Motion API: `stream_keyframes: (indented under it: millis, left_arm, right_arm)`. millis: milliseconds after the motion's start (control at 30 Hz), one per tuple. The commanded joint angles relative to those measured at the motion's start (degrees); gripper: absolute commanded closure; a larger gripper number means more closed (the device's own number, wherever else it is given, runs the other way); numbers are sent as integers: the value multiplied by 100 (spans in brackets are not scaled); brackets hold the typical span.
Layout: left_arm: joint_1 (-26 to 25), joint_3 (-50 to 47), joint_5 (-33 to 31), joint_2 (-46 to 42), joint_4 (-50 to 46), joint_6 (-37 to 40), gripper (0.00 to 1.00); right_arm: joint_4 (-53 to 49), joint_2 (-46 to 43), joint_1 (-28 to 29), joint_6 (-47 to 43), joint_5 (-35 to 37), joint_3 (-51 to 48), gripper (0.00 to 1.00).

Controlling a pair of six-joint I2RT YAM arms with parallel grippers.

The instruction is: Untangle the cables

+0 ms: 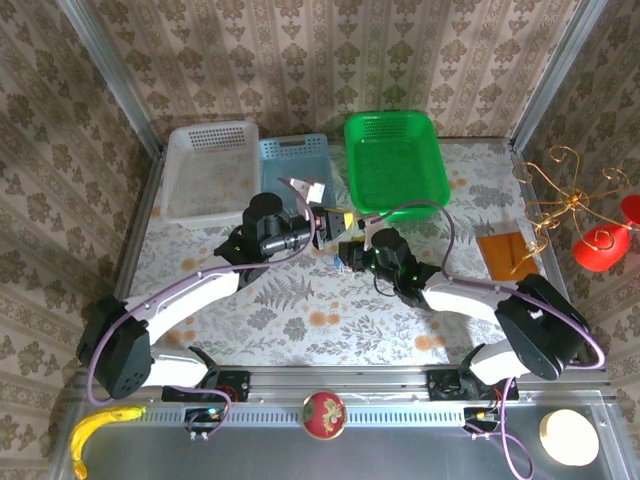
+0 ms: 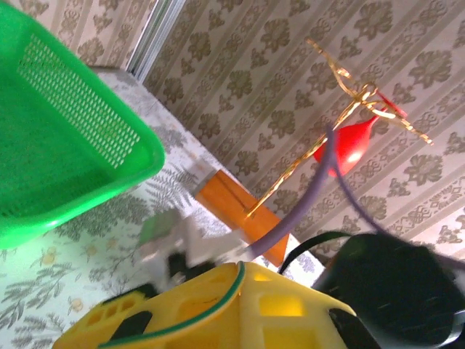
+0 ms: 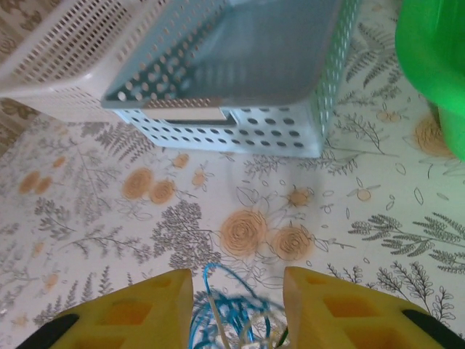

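**A:** Where are the cables [image 3: 232, 318]?

**B:** In the right gripper, held above the table [image 1: 300, 320], about midway between its left and right edges and nearer the far edge, a little in front of the blue basket [image 3: 240, 127]. They form a bunched tangle, mostly blue with pale strands.

**A:** And the right gripper [image 3: 238, 283]?

**B:** It is holding that tangle, yellow fingers [image 3: 123, 313] partly apart with the wires between them, clamped.

**A:** The left gripper [image 1: 325, 222]?

**B:** Closed, just beside the right one, near the green basket [image 1: 392, 118]. A thin green line [image 2: 234, 291] crosses its yellow finger. The left wrist view is blurred, so I cannot tell whether that is a pinched wire.
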Motion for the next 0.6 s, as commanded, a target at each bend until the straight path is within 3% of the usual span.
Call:
stream_keyframes:
  millis: [0,400,567]
  left_arm:
    - [-23,536,152,-248,-35,-153,100]
    - [588,1674,348,-457,-677,-254,100]
    - [1217,1902,206,-586,-1320,46,100]
  right_arm:
    - [404,229,44,201,288,-231,63]
    - [898,592,147,719,556,-917,64]
    - [547,184,150,742,533,-934,49]
